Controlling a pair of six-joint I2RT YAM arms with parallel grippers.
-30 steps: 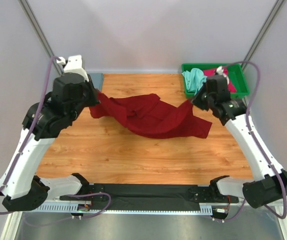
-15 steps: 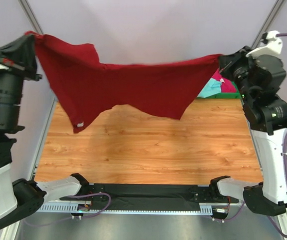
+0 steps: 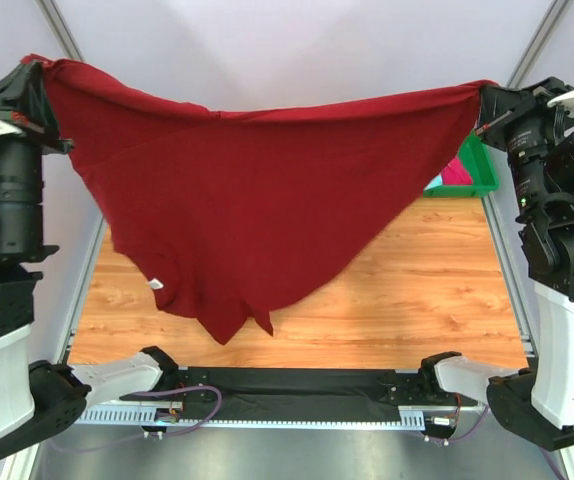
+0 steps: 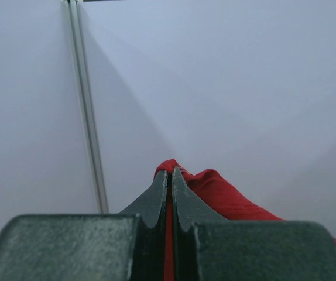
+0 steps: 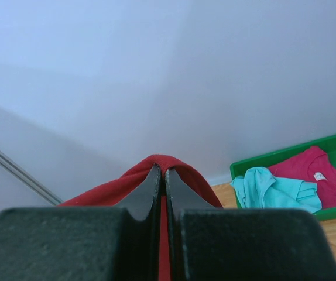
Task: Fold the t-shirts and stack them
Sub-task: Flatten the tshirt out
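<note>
1. The top external view looks down from above and behind the near edge, taking in the whole counter [image 3: 417, 290].
2. The left wrist view sits close behind the left gripper [image 4: 169, 175], facing a pale wall [image 4: 244, 88].
3. The right wrist view peers past the right gripper [image 5: 160, 171] toward the green tray [image 5: 291, 152]; all three views share the dark red t-shirt [image 3: 257, 200].

Dark red t-shirt [image 3: 247, 200] blocks the far strip of the table [image 3: 417, 290] and most of the green tray [image 3: 475, 160] behind it; only a tray sliver shows past the shirt's right edge. White tag [image 3: 157, 284] low on the shirt's left: too small to read. Left arm [image 3: 7, 200] and right arm [image 3: 567, 200], either side of the shirt, are cut by frame edges. Right wrist view: tray and pinkish-red t-shirt [image 5: 326, 187] cut off at right edge. The shirt's pinched corners are hidden inside the closed left gripper [image 4: 169, 175] and right gripper [image 5: 160, 171].
</note>
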